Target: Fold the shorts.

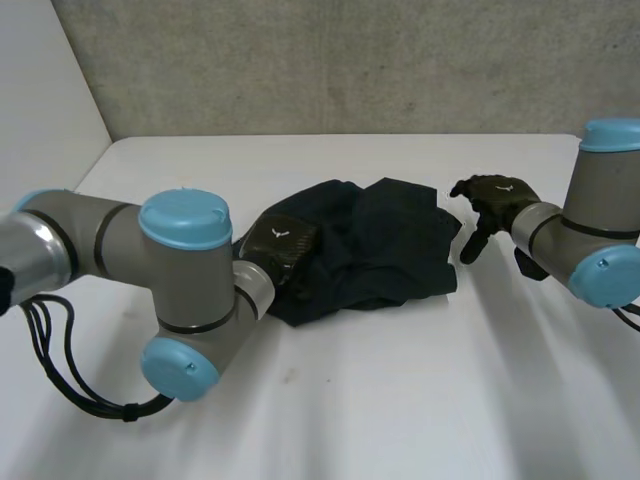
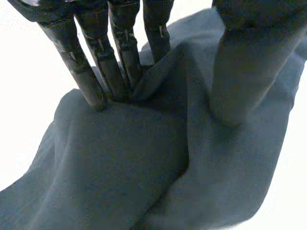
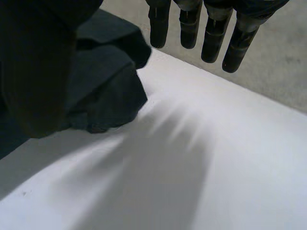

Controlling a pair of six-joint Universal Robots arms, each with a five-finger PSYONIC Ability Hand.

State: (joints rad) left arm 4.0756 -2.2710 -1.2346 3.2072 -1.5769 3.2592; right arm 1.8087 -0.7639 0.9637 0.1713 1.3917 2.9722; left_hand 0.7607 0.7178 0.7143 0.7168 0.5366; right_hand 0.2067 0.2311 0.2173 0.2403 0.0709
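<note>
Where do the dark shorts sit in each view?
Head view: shorts crumpled at centre, left robot hand on one end, right robot hand just off the other.
Left wrist view: shorts under that robot hand's fingertips.
Right wrist view: shorts beside the thumb, fingers over the white table.
Shared landmark: the white table.

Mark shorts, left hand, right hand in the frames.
shorts [image 1: 390,250]: head view, middle of the dark cloth.
left hand [image 1: 283,245]: head view, back of the hand, lying on the shorts.
right hand [image 1: 497,200]: head view, back of the hand, beside the shorts.
</note>
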